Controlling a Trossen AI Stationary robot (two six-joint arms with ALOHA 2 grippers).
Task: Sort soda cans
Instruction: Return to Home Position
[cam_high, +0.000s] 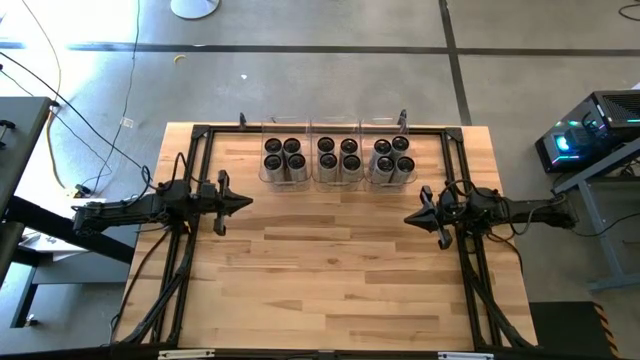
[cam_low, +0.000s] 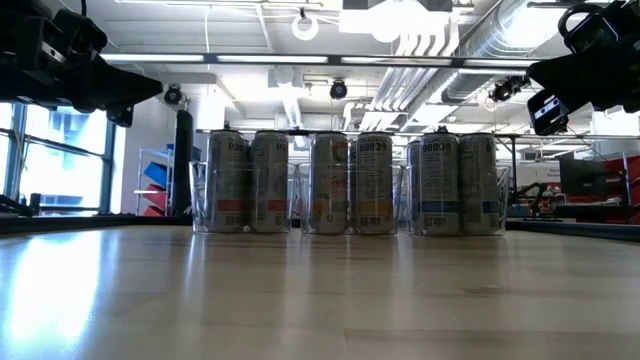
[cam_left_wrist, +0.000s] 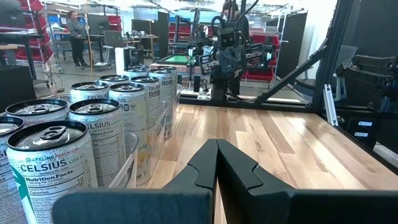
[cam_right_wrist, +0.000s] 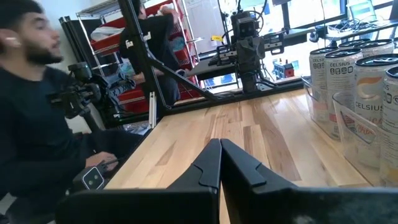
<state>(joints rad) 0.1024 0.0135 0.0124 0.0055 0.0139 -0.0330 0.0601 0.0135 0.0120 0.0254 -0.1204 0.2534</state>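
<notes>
Left gripper (cam_high: 237, 203): fingers together, nothing held. It is raised above the table (cam_high: 330, 290) at the left side and pointed inward.

Soda cans (cam_high: 273, 162): 12 are counted, upright, well apart from this gripper, ahead of it and off to one side. They are housed 4 apiece in 3 clear bins set in a row, just beside one another:
- left bin (cam_high: 285, 128), nearest the left gripper
- middle bin (cam_high: 337, 128), between the 2 grippers
- right bin (cam_high: 386, 127), nearest the right gripper

Right gripper (cam_high: 410, 217): fingers together, nothing held. It is raised at the right side and faces the left gripper.

Sorting is judged complete. The step in hand is judged to be parking the arms. Fingers are best kept closed and lifted, and each arm drawn back along its own side, away from the bins, so that no can is nudged.
</notes>
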